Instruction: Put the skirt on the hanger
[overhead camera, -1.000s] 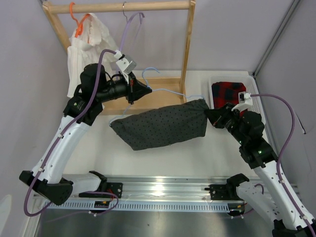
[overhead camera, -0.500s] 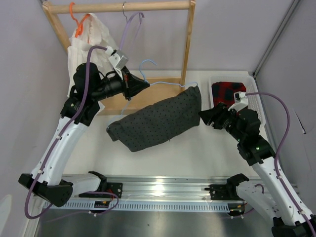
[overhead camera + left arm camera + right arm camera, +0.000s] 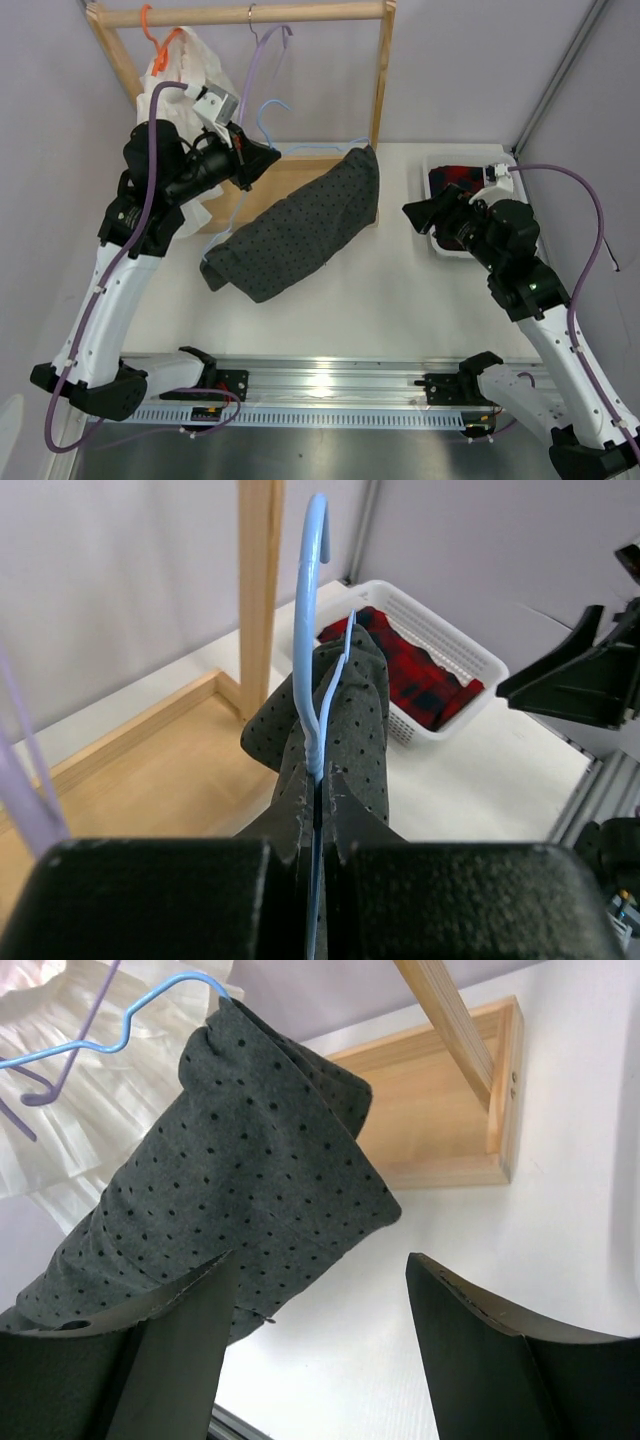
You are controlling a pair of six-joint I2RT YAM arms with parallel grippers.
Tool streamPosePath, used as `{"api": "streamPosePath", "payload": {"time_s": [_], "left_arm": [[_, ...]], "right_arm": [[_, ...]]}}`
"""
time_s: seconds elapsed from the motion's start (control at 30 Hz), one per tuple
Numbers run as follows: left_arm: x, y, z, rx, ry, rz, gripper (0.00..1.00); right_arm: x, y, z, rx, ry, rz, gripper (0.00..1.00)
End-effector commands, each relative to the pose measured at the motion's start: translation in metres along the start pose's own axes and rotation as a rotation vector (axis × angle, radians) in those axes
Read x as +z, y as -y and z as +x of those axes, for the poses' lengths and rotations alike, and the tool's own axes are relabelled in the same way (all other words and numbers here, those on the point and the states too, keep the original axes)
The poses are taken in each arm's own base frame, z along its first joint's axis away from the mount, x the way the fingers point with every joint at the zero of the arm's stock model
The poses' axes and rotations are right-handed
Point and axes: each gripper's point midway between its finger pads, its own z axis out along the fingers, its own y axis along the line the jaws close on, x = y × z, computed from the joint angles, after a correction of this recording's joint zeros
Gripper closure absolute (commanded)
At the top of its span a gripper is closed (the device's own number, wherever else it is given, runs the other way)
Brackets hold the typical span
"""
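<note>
The dark grey dotted skirt (image 3: 300, 225) hangs draped over the light-blue wire hanger (image 3: 268, 118), slanting from high right to low left above the table. My left gripper (image 3: 268, 157) is shut on the hanger's wire just below the hook. In the left wrist view the hanger (image 3: 310, 630) runs straight out between the closed jaws of this gripper (image 3: 318, 775), with the skirt (image 3: 355, 730) beyond. My right gripper (image 3: 410, 214) stands open to the right of the skirt, apart from it. The right wrist view shows the skirt (image 3: 230, 1170) and hanger (image 3: 120, 1030) ahead of that gripper (image 3: 320, 1265), nothing between its fingers.
A wooden rack (image 3: 380, 80) stands at the back, with a white pleated garment (image 3: 185, 70) on an orange hanger (image 3: 150, 25) and a lilac hanger (image 3: 265, 55). A white basket (image 3: 430, 165) with red-and-black plaid cloth (image 3: 465, 185) sits at the right. A metal rail (image 3: 330, 385) runs along the near edge.
My right gripper opened, let go of the skirt's right end and rose a little. My left arm carried the hanger and skirt up and to the left; the skirt now slants.
</note>
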Motion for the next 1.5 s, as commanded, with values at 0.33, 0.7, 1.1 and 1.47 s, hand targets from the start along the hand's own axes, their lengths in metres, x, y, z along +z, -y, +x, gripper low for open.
{"api": "streamPosePath", "payload": {"time_s": [0.33,0.7,1.1,1.47], "left_arm": [[-0.035,0.000,-0.010,0.025,-0.014,-0.085,1.00],[-0.083,-0.021,0.042,-0.047,-0.069,-0.307,1.00],[-0.107,-0.064,0.061,-0.059,-0.126,-0.581,1.00],[-0.094,-0.100,0.035,-0.058,-0.070,-0.701,1.00]], "right_arm": [[0.011,-0.029,-0.026,-0.020,0.026,-0.037,0.27],[0.026,-0.030,-0.024,-0.026,0.008,-0.035,0.27],[0.027,-0.024,-0.017,-0.029,-0.006,-0.026,0.27],[0.020,-0.024,-0.019,-0.038,-0.001,-0.027,0.28]]}}
